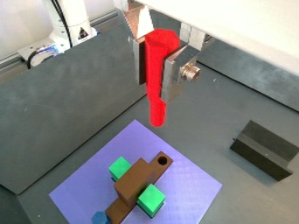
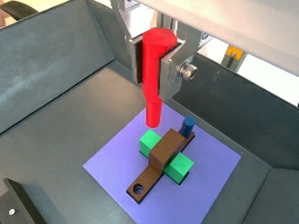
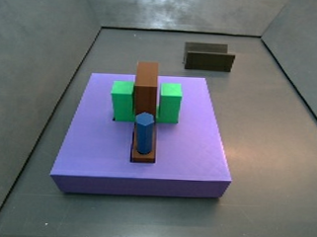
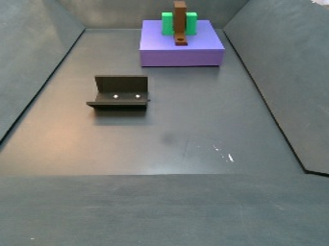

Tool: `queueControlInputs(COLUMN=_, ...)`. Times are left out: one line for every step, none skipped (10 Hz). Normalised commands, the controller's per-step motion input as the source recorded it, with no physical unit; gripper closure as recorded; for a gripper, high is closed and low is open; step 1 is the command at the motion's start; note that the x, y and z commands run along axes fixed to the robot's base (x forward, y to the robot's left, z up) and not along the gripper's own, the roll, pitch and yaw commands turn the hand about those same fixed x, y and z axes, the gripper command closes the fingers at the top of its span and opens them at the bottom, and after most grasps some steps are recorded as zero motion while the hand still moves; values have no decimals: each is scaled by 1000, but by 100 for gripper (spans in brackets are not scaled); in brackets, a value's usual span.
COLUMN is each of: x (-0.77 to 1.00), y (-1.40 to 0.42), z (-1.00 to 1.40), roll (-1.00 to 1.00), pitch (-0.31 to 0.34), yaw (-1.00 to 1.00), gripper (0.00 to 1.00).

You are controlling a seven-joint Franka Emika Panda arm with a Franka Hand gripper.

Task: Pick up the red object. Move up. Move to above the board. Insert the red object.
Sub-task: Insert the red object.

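Note:
My gripper point(image 1: 160, 74) is shut on the red object point(image 1: 156, 77), a slim bright-red peg that hangs tip-down between the silver fingers in both wrist views point(image 2: 156, 77). It is held high above the purple platform point(image 1: 187, 179). The board point(image 1: 138, 187), a long brown bar between two green blocks point(image 1: 121, 167), lies on that platform below the peg's tip. The board also shows in both side views point(image 3: 146, 100) point(image 4: 183, 23). A hole shows at one end of the board point(image 2: 139, 188). The gripper and red peg are out of both side views.
A blue peg point(image 3: 143, 134) stands upright in one end of the board point(image 2: 187, 125). The dark fixture point(image 4: 119, 92) stands on the grey floor away from the platform point(image 3: 209, 57). Grey walls enclose the floor.

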Motion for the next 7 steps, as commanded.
queueControlInputs(x=0, y=297, z=-260, roll=46, pitch=20, yaw=0, gripper=100)
queueControlInputs(x=0, y=540, z=-311, roll=40, pitch=20, yaw=0, gripper=100)
queueControlInputs(x=0, y=523, z=-274, roll=37, pitch=20, yaw=0, gripper=100)
queueControlInputs(x=0, y=377, z=-331, roll=39, pitch=0, yaw=23, gripper=100)
queueControlInputs(x=180, y=180, z=-380, roll=0, pitch=0, yaw=100, gripper=100)
queueControlInputs(x=269, y=0, z=-646, roll=-49, pitch=0, yaw=0, gripper=100)
queueControlInputs(x=269, y=0, z=-883, roll=-93, pitch=-13, yaw=0, gripper=100)
